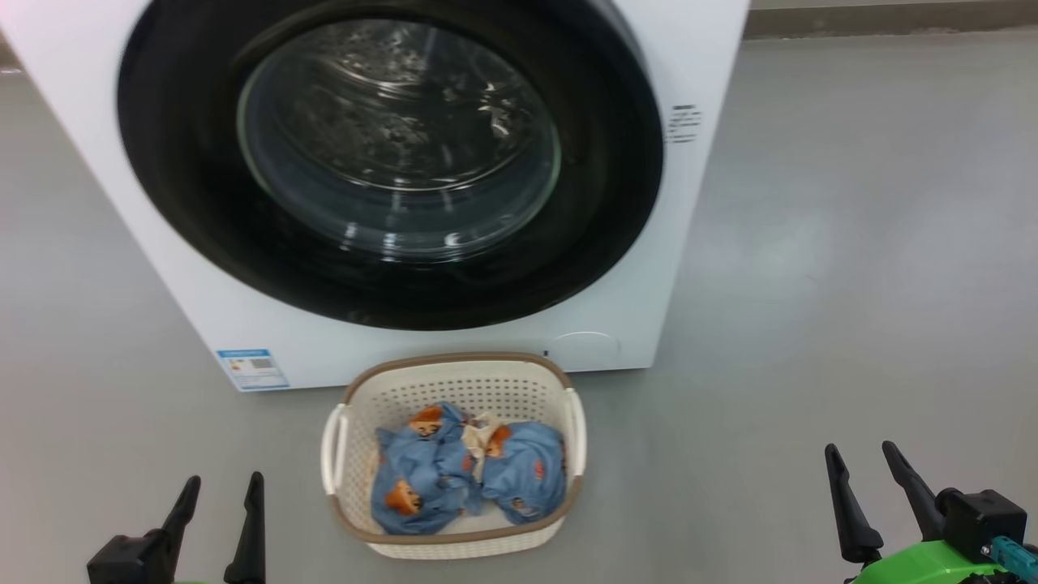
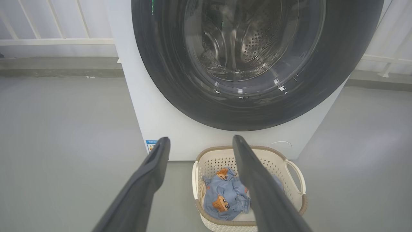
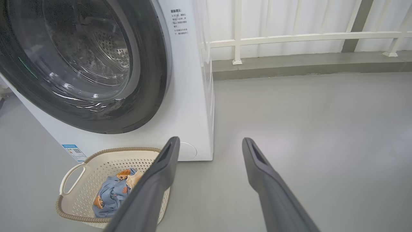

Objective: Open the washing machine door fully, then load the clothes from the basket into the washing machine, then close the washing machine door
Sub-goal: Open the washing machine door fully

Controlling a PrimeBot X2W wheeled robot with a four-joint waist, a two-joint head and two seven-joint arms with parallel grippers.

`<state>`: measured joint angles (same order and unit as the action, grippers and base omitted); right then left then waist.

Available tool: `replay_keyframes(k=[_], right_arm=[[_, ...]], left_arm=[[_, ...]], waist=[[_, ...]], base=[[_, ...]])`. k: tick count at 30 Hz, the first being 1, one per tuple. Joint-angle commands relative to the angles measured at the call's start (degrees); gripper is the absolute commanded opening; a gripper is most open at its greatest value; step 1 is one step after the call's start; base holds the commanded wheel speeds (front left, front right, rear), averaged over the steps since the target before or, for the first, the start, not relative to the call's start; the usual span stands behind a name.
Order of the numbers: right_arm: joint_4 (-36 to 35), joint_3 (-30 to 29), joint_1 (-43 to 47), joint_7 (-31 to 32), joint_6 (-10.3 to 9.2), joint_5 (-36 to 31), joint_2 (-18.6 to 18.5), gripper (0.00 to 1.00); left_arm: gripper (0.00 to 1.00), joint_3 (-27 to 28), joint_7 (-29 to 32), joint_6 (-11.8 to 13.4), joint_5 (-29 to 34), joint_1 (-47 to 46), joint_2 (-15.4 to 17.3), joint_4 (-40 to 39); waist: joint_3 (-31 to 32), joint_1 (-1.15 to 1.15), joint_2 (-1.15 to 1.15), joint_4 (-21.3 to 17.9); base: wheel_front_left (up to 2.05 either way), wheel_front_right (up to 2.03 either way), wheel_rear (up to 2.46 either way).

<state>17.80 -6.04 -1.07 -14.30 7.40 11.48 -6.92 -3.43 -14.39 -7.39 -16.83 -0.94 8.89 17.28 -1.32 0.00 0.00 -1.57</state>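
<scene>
Sitting in 1 basket (image 1: 454,388): 2 clothes (image 1: 466,474); 1 door (image 1: 186,162) shut; L pincer (image 1: 225,480), R pincer (image 1: 859,448) wide.

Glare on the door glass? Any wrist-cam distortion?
Head view: bright glare streaks on the washing machine door glass, slightly soft overall. Left wrist view: same streaks, the washing machine sides splay upward. Right wrist view: railing posts splay, pale sheen on the floor.
</scene>
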Motion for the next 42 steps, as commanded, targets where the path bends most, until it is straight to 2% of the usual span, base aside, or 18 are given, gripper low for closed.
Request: replay_keyframes(k=[1, 15, 30, 31, 32, 33, 36, 42], right_arm=[[-1.58, 1.27, -0.22, -0.70, 0.09, -0.17, -0.61, 1.00], [-1.54, 0.97, -0.69, -0.70, 0.09, -0.35, -0.60, 1.00], [-1.52, 0.65, -1.38, -0.70, 0.09, -0.51, -0.19, 1.00], [-1.41, 0.43, -1.67, -0.70, 0.09, -0.30, 0.03, 0.52], [-1.27, 0.38, -2.02, -0.70, 0.09, -0.17, 0.18, 0.30], [-1.19, 0.54, -2.43, -0.70, 0.09, 0.00, 0.29, 0.00], [-1.34, 0.96, -4.09, -0.70, 0.09, 1.49, 0.85, 0.00], [-1.32, 3.06, -10.51, -0.70, 0.09, 10.06, 1.97, 0.00]], left_arm=[[1.00, 2.14, -0.61, -0.10, 0.76, -2.29, 0.99, -1.12], [1.00, 2.99, -0.61, -0.10, -0.74, -2.80, 0.43, -1.56], [1.00, 2.70, -0.61, -0.10, -1.11, -2.65, 0.09, -2.01], [1.00, 2.68, -0.61, -0.10, -1.10, -2.61, -0.05, -2.08], [1.00, 2.63, -0.61, -0.10, -1.12, -2.54, -0.23, -2.14], [1.00, 2.56, -0.61, -0.10, -1.11, -2.45, -0.42, -2.21], [1.00, 2.30, -0.61, -0.10, -1.23, -2.17, -0.98, -2.37], [1.00, 1.19, -0.61, -0.10, -1.39, -1.90, -2.23, -2.66]], waist=[[-0.17, 0.00, 0.00, -0.02], [-0.73, 0.00, 0.00, -0.17], [-0.78, 0.00, 0.00, 0.07], [-0.80, 0.00, 0.00, 0.10], [-0.82, 0.00, 0.00, 0.14], [-0.84, 0.00, 0.00, 0.20], [-0.92, 0.00, 0.00, 0.36], [-1.41, 0.00, 0.00, 1.10]], base=[[1.33, 1.13, -2.46], [1.29, 0.83, -2.13], [0.17, 0.17, -0.33], [0.00, 0.00, 0.00], [0.00, 0.00, 0.00], [0.00, 0.00, 0.00], [0.00, 0.00, 0.00], [0.00, 0.00, 0.00]])
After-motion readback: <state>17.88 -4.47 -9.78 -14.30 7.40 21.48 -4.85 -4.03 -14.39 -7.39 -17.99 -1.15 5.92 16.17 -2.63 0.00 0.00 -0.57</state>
